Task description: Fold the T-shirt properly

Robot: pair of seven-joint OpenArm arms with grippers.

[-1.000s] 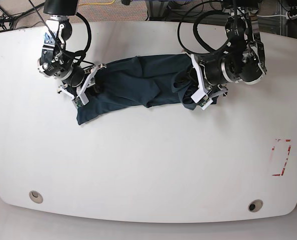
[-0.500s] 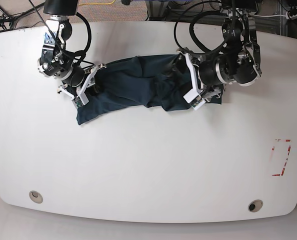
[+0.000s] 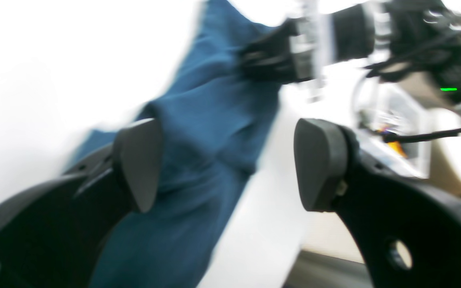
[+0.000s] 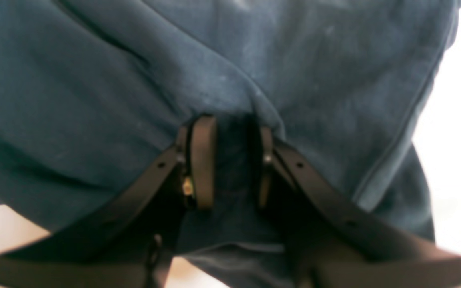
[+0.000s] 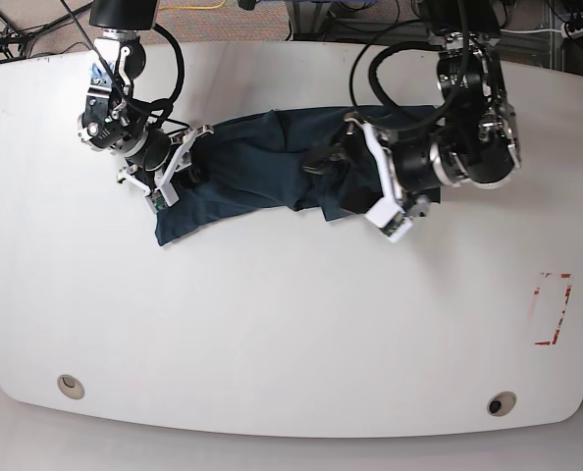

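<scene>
One tool, the left (image 3: pixel 226 164), now gapes, T-shirt (image 5: pixel 262 167) released; right tool (image 4: pixel 230 164) stays clamped on it.

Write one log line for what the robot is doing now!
left gripper: open, empty | right gripper: shut on T-shirt | fold unfinished

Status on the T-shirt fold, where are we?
Done: the T-shirt is gathered into a narrow band across the table, its right-hand end in the base view lapped inward. In hand: the right gripper pinches a fold of cloth; the left gripper is open, holding nothing. Left: the band is wrinkled and uneven, so flattening and the final folds remain.
</scene>
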